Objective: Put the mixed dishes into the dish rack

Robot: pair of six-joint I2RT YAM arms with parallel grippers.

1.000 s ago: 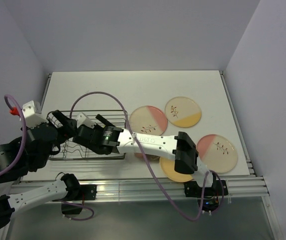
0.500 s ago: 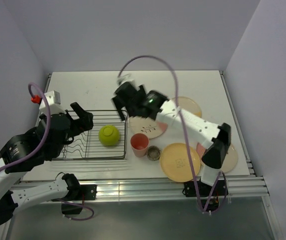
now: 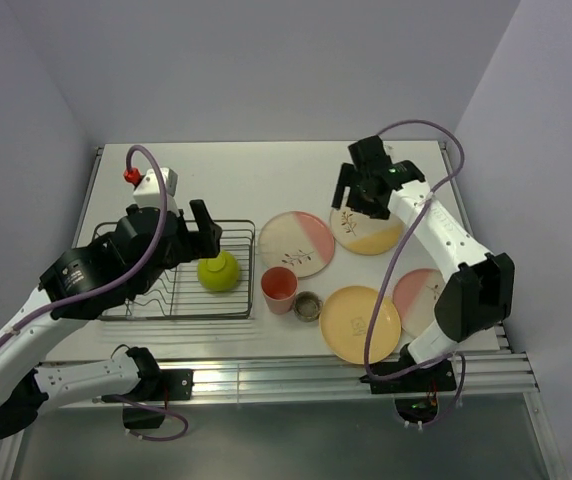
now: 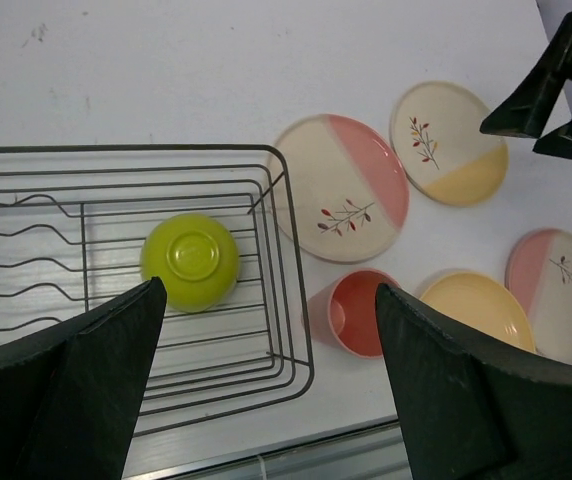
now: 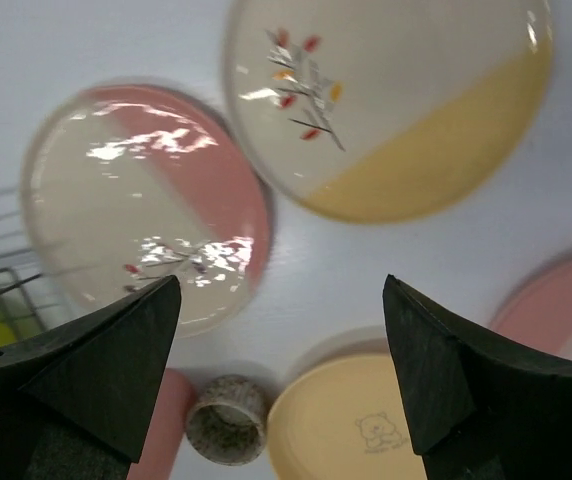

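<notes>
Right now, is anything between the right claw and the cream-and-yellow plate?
Nothing visible. The open right claw hangs above the plate, whose face is bare; the pink-and-cream plate lies beside it, not on it.

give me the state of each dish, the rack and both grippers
rack: holds only the bowl
bowl: in rack, upside down
pink cup: upright on table, empty
grey cup: upright on table
left pink plate: flat on table
right pink plate: flat, partly hidden
cream-yellow plate: flat on table
yellow plate: flat on table
left gripper: open, empty
right gripper: open, empty
</notes>
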